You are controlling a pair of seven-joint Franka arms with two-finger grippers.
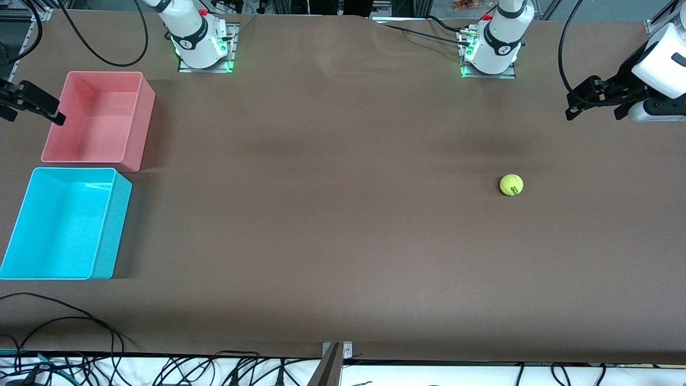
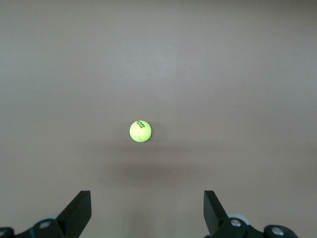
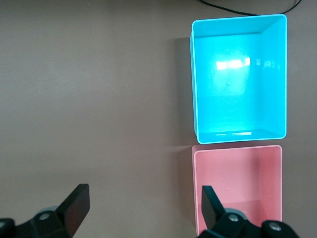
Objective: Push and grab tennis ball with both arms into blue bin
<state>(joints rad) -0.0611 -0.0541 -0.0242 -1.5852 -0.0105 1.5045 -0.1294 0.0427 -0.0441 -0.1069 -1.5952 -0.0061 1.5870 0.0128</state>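
The tennis ball point(image 1: 511, 185) lies on the brown table toward the left arm's end, with a dark printed mark on it. It shows in the left wrist view point(image 2: 140, 131) ahead of the open fingers. My left gripper point(image 1: 592, 112) point(image 2: 147, 198) is open and empty, up in the air over the table's edge at that end, apart from the ball. My right gripper point(image 1: 32, 113) point(image 3: 143, 193) is open and empty, in the air beside the pink bin. The blue bin point(image 1: 110, 230) point(image 3: 194, 79) stands empty at the right arm's end, nearer to the front camera than the pink bin.
The pink bin point(image 1: 140, 128) point(image 3: 233, 198) stands empty next to the blue bin, closer to the robots' bases. Black cables lie along the table's front edge point(image 1: 80, 321). The two arm bases point(image 1: 201, 48) point(image 1: 490, 53) stand at the back edge.
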